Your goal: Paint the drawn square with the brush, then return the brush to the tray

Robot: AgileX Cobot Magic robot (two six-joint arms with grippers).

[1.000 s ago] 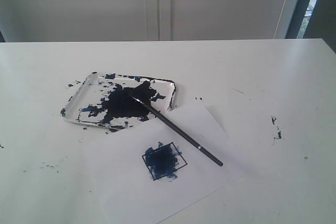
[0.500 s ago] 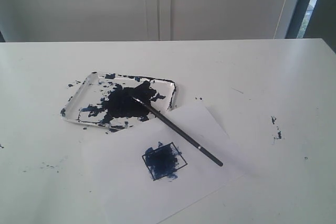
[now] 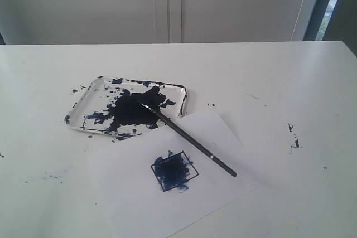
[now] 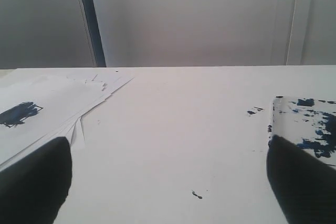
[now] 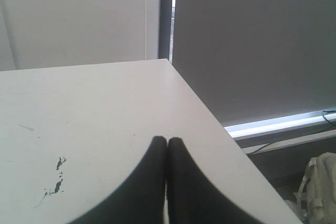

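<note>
Brush (image 3: 187, 139) lies bristles in the tray (image 3: 83, 101), handle out over the paper (image 3: 139, 204) beside the smeared drawn square (image 3: 174, 171). Long axis is diagonal, tip far-left, handle end near-right. Left gripper (image 4: 168, 148) is spread wide, empty, tray in its view, likely nearer. Right gripper (image 5: 167, 145) is clenched, empty, facing a counter (image 3: 268, 82) corner.

The square (image 3: 174, 171), smeared dark blue, sits on the paper. The black brush (image 3: 189, 140) lies slanted, bristles in the paint-splattered white tray (image 3: 92, 101), handle resting on the paper.
</note>
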